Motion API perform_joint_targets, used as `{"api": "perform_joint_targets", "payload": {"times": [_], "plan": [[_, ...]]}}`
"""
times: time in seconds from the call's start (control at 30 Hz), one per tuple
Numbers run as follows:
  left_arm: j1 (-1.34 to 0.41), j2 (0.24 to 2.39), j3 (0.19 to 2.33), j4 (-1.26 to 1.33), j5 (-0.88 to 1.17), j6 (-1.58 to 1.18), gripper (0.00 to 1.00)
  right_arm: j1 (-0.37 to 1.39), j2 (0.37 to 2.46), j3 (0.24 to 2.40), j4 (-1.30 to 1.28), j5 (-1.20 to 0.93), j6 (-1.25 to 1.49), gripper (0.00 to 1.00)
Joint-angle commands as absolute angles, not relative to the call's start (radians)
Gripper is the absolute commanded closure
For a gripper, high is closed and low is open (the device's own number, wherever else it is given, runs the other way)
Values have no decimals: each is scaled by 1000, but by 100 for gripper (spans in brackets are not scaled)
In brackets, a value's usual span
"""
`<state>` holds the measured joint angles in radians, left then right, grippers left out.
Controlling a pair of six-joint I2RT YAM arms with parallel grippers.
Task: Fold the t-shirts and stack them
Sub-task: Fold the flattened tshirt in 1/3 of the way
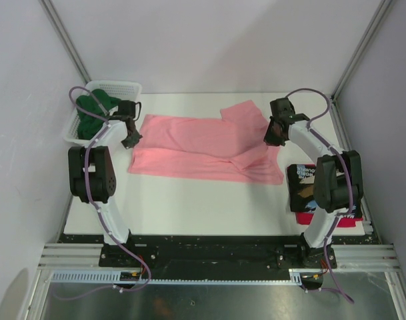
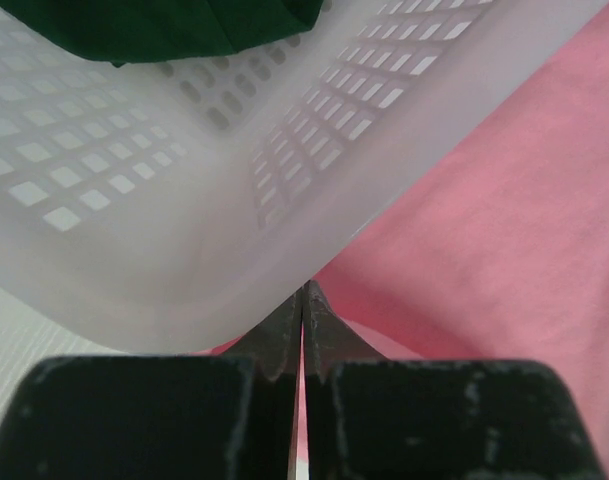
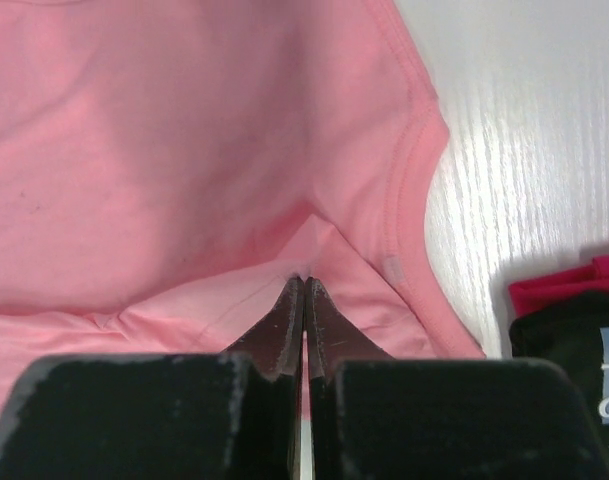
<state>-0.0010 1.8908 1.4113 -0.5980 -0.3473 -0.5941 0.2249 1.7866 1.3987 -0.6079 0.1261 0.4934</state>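
The salmon-pink t-shirt (image 1: 203, 147) lies spread across the table's middle, with one sleeve toward the back right. My left gripper (image 1: 131, 141) is at its left edge beside the basket, shut on a pinch of the pink cloth (image 2: 504, 230). My right gripper (image 1: 275, 139) is shut on the shirt's right part, and the pink cloth (image 3: 184, 150) puckers up to its tips (image 3: 304, 280). A dark green t-shirt (image 1: 96, 110) fills the basket. A folded black printed t-shirt (image 1: 303, 183) lies on a red one (image 1: 308, 219) at the right, partly hidden by the right arm.
The white mesh basket (image 1: 126, 87) stands at the back left corner, its wall (image 2: 134, 230) right in front of my left fingertips (image 2: 304, 290). The black shirt (image 3: 574, 350) and red shirt (image 3: 574, 285) lie just right of the pink neckline. Frame posts rise at both back corners.
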Motion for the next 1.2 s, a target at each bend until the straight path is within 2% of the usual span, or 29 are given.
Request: {"api": "perform_joint_targets", "payload": {"times": [0.0,0.27,0.5,0.9,1.03,1.17], "plan": [[51,1909,1474,-577,-368,-567,100,221,1848,1499,-585,138,477,100],[54,1873,1449,-578,-354,-562,100,222,1863,1531,-626,149,492,100],[64,1639,1269,-579,-392,-565,100,246,1608,1381,-688,173,533,100],[97,1119,851,-592,-421,-528,100,422,1055,1092,-913,281,710,100],[101,1067,789,-590,-399,-541,100,448,980,1038,-955,289,728,100],[101,1120,807,-590,-369,-563,100,449,999,1039,-929,287,709,100]]}}
